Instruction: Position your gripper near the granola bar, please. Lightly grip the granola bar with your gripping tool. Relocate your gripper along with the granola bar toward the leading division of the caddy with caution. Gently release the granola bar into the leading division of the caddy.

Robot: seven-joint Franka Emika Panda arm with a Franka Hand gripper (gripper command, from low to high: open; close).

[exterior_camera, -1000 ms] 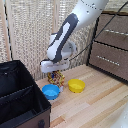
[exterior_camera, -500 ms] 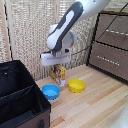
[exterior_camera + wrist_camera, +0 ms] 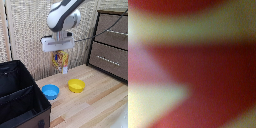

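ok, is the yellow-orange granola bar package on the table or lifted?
Lifted. The yellow-orange granola bar package hangs upright below the white end effector, clear of the wooden table. Wrist view is only blur.

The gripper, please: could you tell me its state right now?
The gripper is closed on the granola bar, which hangs in the air, well clear of the table.

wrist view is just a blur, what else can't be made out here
- Wrist view: only out-of-focus red and cream patches, something too close to the lens; no object identifiable.
- Exterior view: the gripper fingers can't be made out above the granola bar hanging below them, so the exact grasp is unclear.
- Exterior view: the granola bar's print is too small to read.
- Exterior view: the caddy is cut off by the left and bottom edges; compartment floors are dark, contents unclear.
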